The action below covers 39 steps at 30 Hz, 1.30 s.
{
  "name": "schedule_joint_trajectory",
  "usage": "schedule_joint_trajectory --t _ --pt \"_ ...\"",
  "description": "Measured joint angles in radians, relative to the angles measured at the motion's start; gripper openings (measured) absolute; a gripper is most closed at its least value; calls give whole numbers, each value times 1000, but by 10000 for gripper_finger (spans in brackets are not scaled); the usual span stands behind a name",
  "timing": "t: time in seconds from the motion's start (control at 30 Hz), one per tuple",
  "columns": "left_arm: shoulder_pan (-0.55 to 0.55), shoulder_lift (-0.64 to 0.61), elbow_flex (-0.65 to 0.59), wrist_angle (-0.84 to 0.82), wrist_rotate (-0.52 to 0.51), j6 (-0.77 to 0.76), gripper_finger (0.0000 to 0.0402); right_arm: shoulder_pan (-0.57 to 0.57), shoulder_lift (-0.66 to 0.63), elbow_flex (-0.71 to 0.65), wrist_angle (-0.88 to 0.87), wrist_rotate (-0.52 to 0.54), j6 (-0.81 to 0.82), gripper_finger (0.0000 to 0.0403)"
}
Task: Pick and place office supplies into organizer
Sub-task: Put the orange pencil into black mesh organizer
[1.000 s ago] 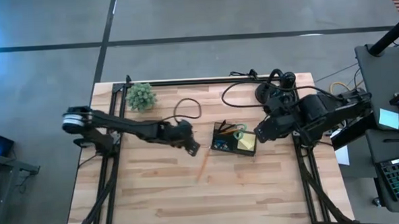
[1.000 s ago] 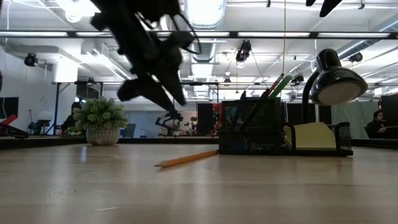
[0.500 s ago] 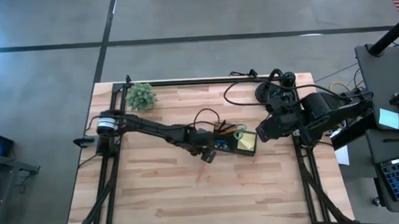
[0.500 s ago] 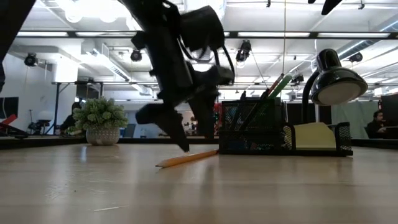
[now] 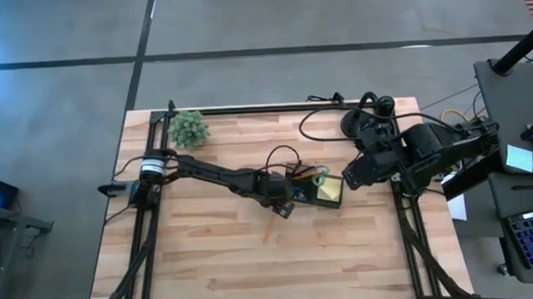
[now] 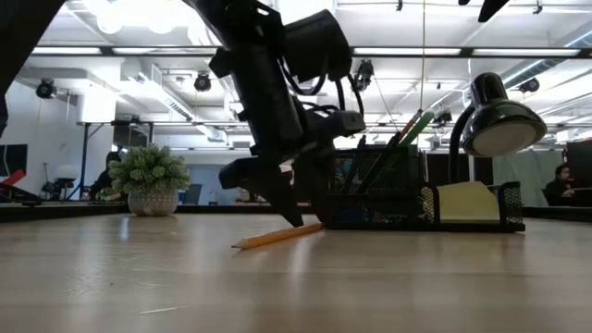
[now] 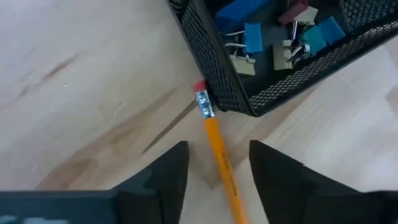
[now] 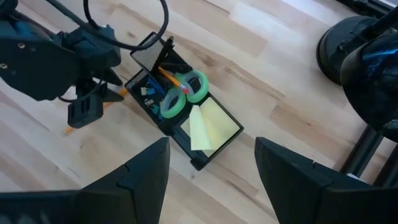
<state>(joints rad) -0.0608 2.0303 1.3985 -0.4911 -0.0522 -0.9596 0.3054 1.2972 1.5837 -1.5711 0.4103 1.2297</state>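
The left gripper is low over the middle of the bench, just beside the near-left corner of the organizer. Its fingers are spread, with a pencil lying flat on the wood between them, not gripped. The pencil's eraser end touches the organizer's mesh wall, and its tip points toward the front edge of the bench. In the low view the left gripper's fingertips reach down almost to the wood at the pencil.

The organizer sits right of the bench's centre. It holds green scissors, a yellow pad, another pencil and binder clips.

The right gripper hovers high just right of the organizer, fingers wide apart and empty.

A lamp stands at the back right, a plant at the back left corner.
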Motion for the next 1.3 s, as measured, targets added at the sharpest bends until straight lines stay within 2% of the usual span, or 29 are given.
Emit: schedule_joint_trajectory --t 0.23,0.37,0.57,0.67,1.03,1.3 --pt "-6 36 20 -73 -15 55 93 0 0 0 0 0 0 226" --pt "-6 28 20 -77 -18 50 73 0 0 0 0 1 0 226" --pt "-13 18 80 -253 -102 100 70 0 0 -1 1 10 0 226" --pt "-11 16 70 -334 -116 102 70 0 0 -2 1 12 -8 226" --pt "-10 13 56 -324 -69 44 70 0 0 -17 0 20 -34 226" --pt "-13 15 43 -305 -116 100 67 0 0 -32 2 20 -34 226"
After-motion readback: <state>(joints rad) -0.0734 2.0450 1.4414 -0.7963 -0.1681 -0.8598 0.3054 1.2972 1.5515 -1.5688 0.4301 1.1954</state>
